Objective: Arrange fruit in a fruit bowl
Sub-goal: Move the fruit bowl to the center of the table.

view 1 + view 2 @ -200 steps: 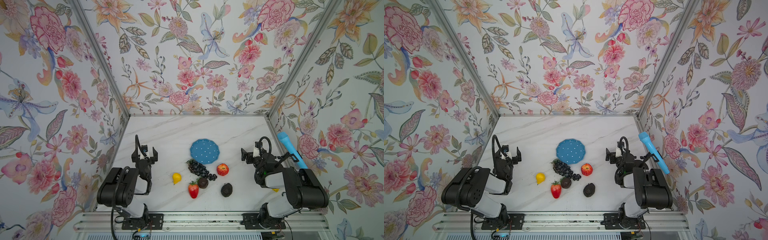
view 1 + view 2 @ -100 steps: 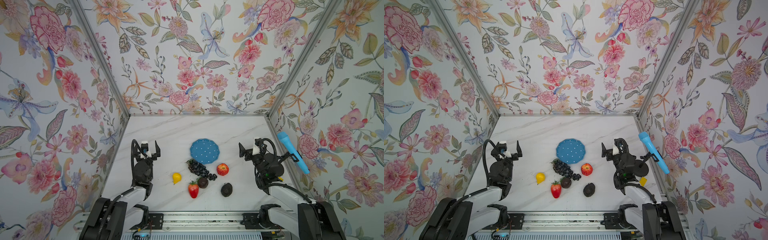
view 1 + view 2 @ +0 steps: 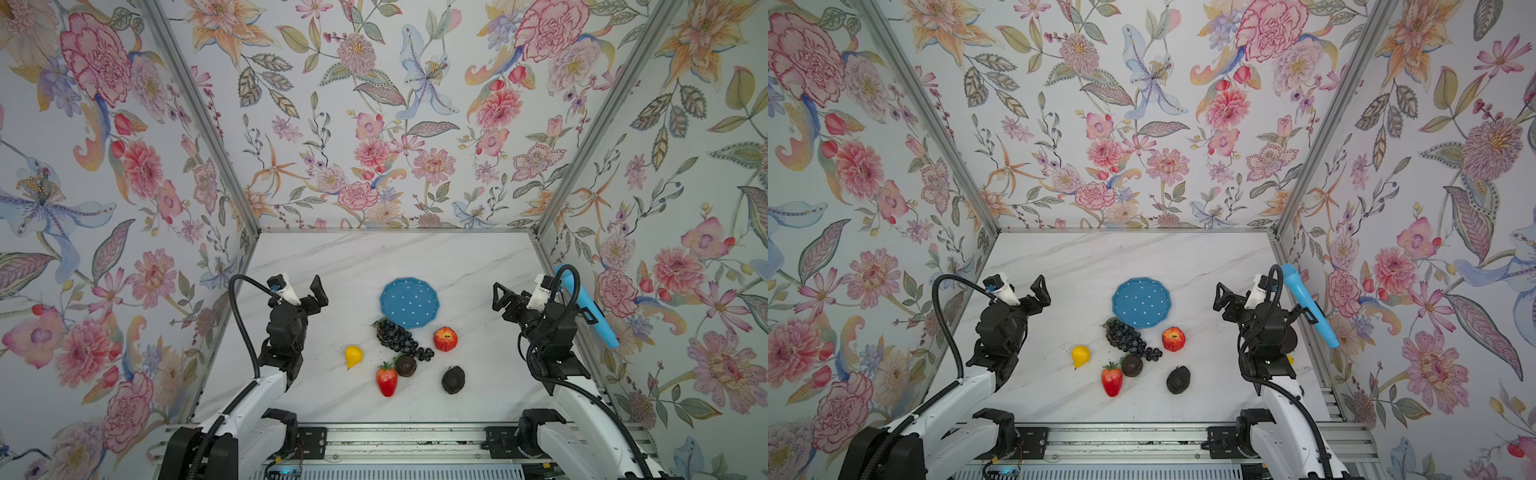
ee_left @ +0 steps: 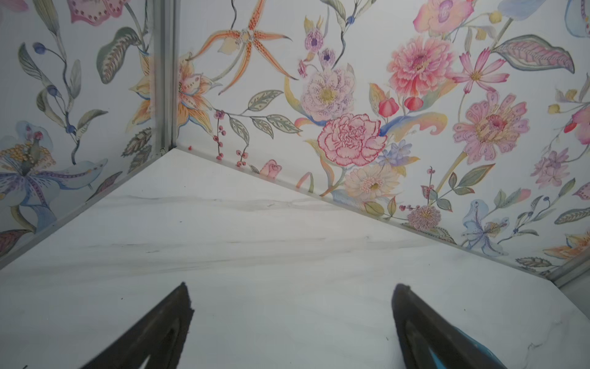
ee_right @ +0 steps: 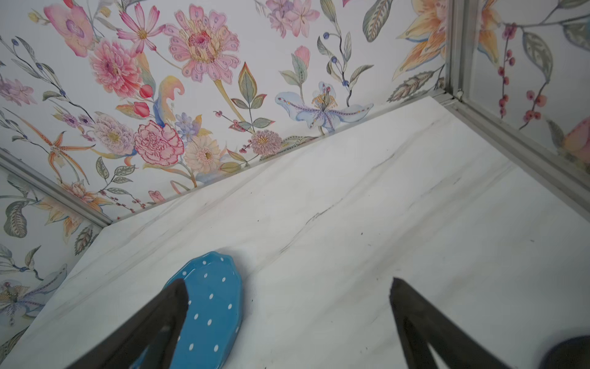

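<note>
A: Both hanging spread, empty: left fingers (image 4: pixel 166 322), right fingers (image 5: pixel 415 319). 6 fruit (image 3: pixel 386 380) lying on table (image 3: pixel 332 266), none in fruit bowl (image 3: pixel 409 302).
B: Risk: grape bunch (image 3: pixel 399 338) is crowding the rim; grabbing it may be shoving the dish.

Blue dish (image 3: pixel 409 302) w/ white dots, red strawberry (image 3: pixel 386 380), prob. blackish avocado (image 3: pixel 453 379).

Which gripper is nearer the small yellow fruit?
Left. The left gripper hangs beyond the small yellow fruit, toward the back wall; the right gripper is far across, past the apple.
</note>
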You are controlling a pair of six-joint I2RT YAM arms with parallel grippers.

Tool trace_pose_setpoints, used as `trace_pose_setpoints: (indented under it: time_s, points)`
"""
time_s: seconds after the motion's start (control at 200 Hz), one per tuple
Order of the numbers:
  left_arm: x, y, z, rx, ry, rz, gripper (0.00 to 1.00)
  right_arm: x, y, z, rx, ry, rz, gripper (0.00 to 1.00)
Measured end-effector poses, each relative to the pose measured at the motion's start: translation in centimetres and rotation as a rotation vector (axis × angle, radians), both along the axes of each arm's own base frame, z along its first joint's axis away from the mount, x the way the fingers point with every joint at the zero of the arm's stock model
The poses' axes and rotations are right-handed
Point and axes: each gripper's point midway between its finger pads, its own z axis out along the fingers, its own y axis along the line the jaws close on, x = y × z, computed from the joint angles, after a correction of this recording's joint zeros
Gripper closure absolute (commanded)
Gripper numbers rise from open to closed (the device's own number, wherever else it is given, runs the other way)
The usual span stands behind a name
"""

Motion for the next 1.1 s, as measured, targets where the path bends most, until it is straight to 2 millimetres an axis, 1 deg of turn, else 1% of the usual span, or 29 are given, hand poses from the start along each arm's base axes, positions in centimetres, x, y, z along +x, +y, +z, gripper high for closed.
trace_pose_setpoints:
  time_s: [0.085,0.14,0.21,0.265,0.325,0.39,0.46,0.58,0.711,0.791,0.866,1.006,1.101]
  points:
    - [1.5,-2.2,-2.0,0.01,0.096,-0.081,0.01,-0.3,1.7,-1.6,-0.009,0.073,0.049,0.01]
    - [2.8,-4.0,-2.8,0.022,0.153,-0.14,0.01,-0.5,3.4,-2.2,-0.029,0.107,0.097,0.01]
    - [4.4,-6.1,-3.3,0.038,0.198,-0.197,0.01,-0.7,5.4,-2.7,-0.061,0.136,0.146,0.01]
    - [5.5,-8.0,-3.5,0.054,0.226,-0.243,0.01,-0.7,6.5,-2.9,-0.086,0.151,0.171,0.01]
    - [6.4,-10.1,-3.9,0.071,0.253,-0.294,0.01,-0.4,7.3,-3.2,-0.11,0.167,0.183,0.01]
    - [7.6,-12.3,-4.7,0.095,0.287,-0.339,0.01,0.1,8.0,-3.8,-0.138,0.197,0.192,0.01]
    - [8.6,-14.6,-6.1,0.122,0.337,-0.385,0.01,0.7,8.7,-4.5,-0.163,0.231,0.2,0.01]
    - [9.3,-17.3,-8.9,0.168,0.432,-0.438,0.01,1.8,9.6,-5.7,-0.191,0.296,0.211,0.01]
    - [9.5,-18.9,-11.4,0.201,0.521,-0.466,0.03,2.9,10.3,-7.2,-0.209,0.358,0.221,0.01]
    - [9.3,-19.3,-12.4,0.211,0.557,-0.473,0.04,3.3,10.8,-8.3,-0.213,0.4,0.233,0.01]
    - [9.1,-19.2,-12.9,0.215,0.578,-0.476,0.04,3.4,11.3,-9.4,-0.211,0.436,0.247,0.01]
    - [8.8,-19.3,-13.2,0.215,0.596,-0.484,0.06,3.5,12.3,-11.1,-0.2,0.5,0.271,0.0]
    - [8.7,-19.5,-13.5,0.211,0.605,-0.496,0.07,4.0,13.3,-12.1,-0.177,0.543,0.295,0.02]
